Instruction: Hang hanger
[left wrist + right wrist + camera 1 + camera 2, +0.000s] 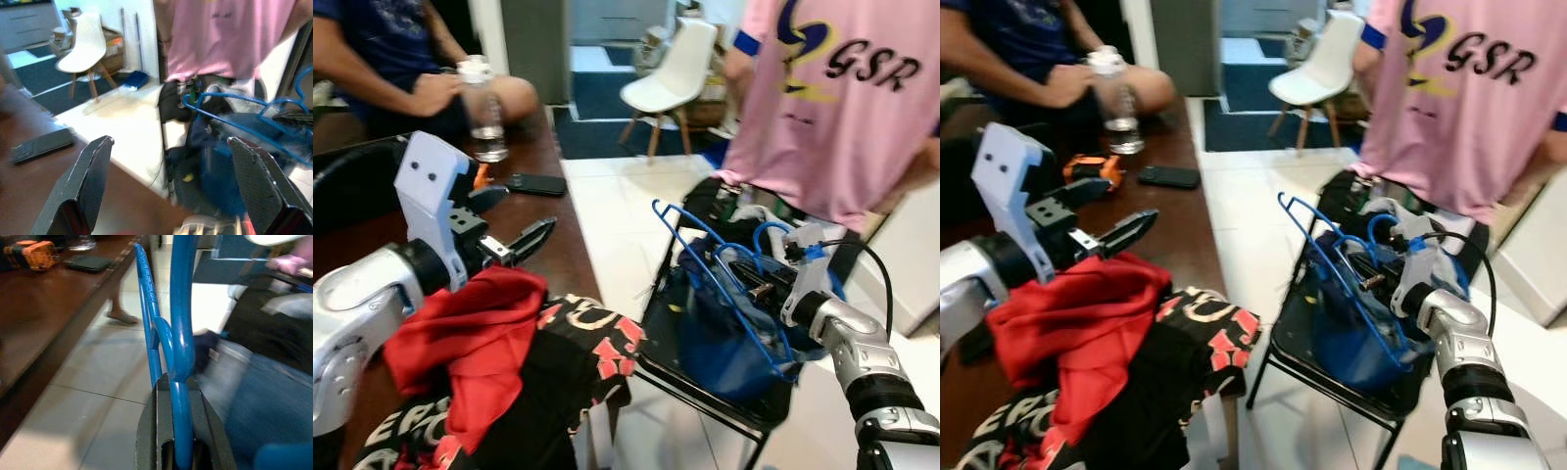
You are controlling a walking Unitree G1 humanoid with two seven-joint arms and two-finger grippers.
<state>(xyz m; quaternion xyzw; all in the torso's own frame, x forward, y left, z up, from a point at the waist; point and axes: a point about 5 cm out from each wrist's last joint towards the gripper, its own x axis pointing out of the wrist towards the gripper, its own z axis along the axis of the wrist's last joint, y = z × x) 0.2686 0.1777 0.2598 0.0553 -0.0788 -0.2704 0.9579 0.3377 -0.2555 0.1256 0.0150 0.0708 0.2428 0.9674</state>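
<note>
A blue wire hanger stands tilted over a heap of blue clothes on a black chair to my right. My right gripper is shut on the hanger's upper part, and in the left eye view it sits low against the heap. My left gripper is open with nothing between its fingers. It hovers above the brown table, just past a red garment, and points toward the chair.
A black shirt with red lettering hangs over the table edge. A phone, an orange tool and a bottle near a seated person are farther along. A person in a pink shirt stands behind the chair. A white chair is farther off.
</note>
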